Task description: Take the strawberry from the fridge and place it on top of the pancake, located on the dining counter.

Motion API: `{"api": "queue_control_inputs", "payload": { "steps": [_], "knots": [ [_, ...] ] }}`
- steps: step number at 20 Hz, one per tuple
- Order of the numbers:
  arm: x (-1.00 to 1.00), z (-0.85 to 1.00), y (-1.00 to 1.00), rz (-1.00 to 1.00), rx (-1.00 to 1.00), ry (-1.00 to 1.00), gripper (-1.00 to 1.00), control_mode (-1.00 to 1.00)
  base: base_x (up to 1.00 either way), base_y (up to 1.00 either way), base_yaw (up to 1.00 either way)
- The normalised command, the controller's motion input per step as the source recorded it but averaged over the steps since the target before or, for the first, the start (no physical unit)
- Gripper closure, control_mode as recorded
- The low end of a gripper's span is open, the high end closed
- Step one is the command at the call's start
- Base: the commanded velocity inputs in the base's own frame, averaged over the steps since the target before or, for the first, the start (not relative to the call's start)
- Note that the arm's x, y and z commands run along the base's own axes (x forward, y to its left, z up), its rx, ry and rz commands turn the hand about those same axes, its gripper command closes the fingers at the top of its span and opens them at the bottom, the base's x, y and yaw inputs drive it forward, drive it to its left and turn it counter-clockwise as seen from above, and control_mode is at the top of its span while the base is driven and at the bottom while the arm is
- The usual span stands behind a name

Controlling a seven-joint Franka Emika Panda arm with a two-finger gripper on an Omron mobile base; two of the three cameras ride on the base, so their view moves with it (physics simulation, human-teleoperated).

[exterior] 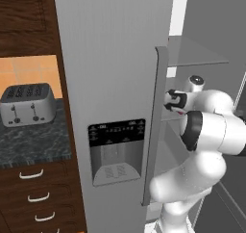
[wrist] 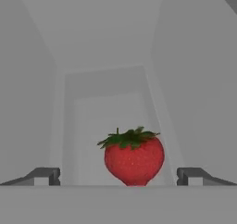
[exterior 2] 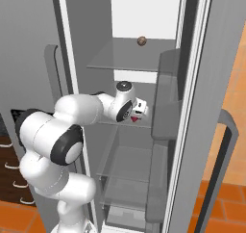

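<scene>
Right up close, the two-finger gripper (wrist: pixel 118 176) has its dark tips spread wide either side of the small red strawberry (wrist: pixel 134 159) with its green leafy cap, nothing pinched yet. Worry: closing off-centre could roll it back along the shelf. It's inside the tall grey fridge (exterior 2: pixel 134 145); a small brown ball (exterior 2: pixel 141 41) sits on the upper shelf.

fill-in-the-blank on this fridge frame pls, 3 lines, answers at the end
1. In the hand view, the fruit between the fingertips is a ____.
2. The gripper's jaws stand ____.
3. On the dark worktop left of the fridge sits a silver ____.

Missing words: strawberry; open; toaster
</scene>
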Motion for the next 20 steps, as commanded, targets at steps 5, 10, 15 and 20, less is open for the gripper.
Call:
{"api": "queue_control_inputs", "payload": {
  "steps": [5,10,15,20],
  "knots": [
    [0.22,-0.15,-0.09,0.00,0.00,0.05,-1.00,-1.00,0.00,0.00,0.00],
    [-0.03,-0.23,-0.08,0.00,0.00,0.00,-1.00,-1.00,0.00,0.00,0.00],
    [0.00,-0.19,0.00,0.00,0.00,0.00,1.00,-1.00,0.00,0.00,0.00],
    [0.00,-0.15,0.00,0.00,0.00,-0.01,1.00,-1.00,0.00,0.00,0.00]
  ]
}}
